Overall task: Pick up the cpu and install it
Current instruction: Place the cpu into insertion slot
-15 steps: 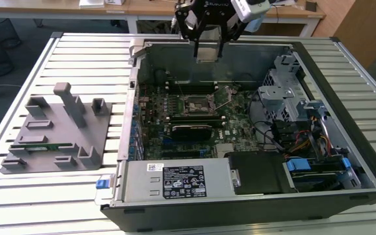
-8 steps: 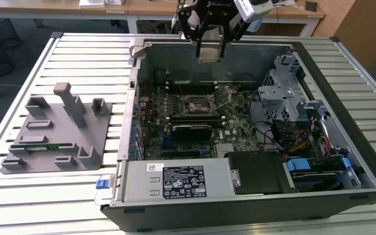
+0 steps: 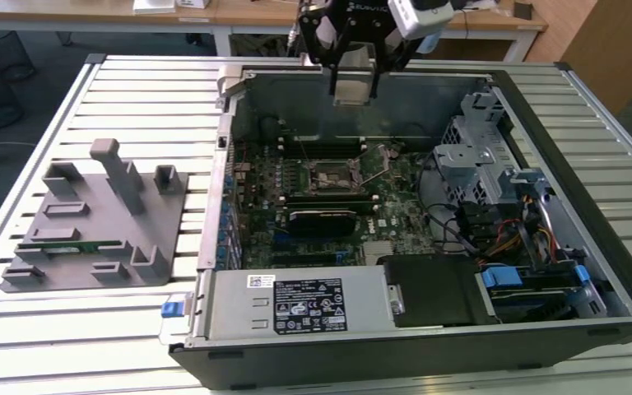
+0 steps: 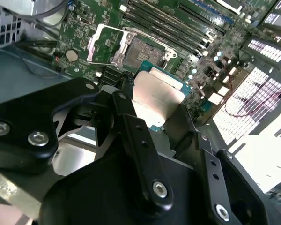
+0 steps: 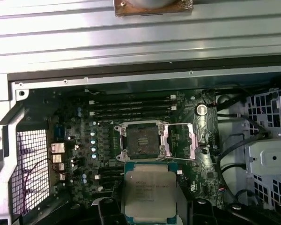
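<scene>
My gripper hangs above the far part of the open computer case, shut on the cpu, which is held flat between the fingers. In both wrist views the cpu shows its shiny silver top and green rim, with a black finger on each side of it. The gripper holds it above the motherboard, a short way off the socket. The socket lies open and bare, its metal cover plate flipped aside.
A grey parts holder on the exterior view's left carries a green memory stick. Inside the case are memory slots, a power supply, a metal drive cage and loose cables. A slatted metal table surrounds the case.
</scene>
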`<action>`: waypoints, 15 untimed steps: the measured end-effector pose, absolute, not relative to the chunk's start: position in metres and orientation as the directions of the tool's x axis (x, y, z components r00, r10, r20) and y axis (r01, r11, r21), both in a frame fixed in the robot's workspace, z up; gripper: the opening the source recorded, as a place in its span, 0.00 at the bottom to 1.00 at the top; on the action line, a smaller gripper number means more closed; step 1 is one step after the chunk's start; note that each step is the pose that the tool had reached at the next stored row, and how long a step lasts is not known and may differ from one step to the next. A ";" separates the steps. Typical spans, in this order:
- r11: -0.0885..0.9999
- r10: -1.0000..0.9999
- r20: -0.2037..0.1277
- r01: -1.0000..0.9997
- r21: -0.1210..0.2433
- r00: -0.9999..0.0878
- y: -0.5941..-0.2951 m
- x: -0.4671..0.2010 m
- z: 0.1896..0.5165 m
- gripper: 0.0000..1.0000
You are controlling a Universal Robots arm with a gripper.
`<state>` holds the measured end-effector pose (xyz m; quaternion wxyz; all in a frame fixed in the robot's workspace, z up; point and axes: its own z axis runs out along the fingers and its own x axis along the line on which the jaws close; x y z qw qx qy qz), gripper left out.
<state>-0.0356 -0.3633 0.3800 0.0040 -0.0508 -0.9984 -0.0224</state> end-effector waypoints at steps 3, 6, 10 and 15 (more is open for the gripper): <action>0.988 0.146 0.010 0.146 0.044 -0.989 -0.363 -0.036 0.380 0.53; 0.980 0.193 0.010 0.193 0.044 -0.981 -0.363 -0.036 0.379 0.53; 0.967 0.250 0.010 0.251 0.044 -0.968 -0.363 -0.036 0.379 0.53; 0.950 0.310 0.010 0.310 0.044 -0.951 -0.363 -0.036 0.379 0.53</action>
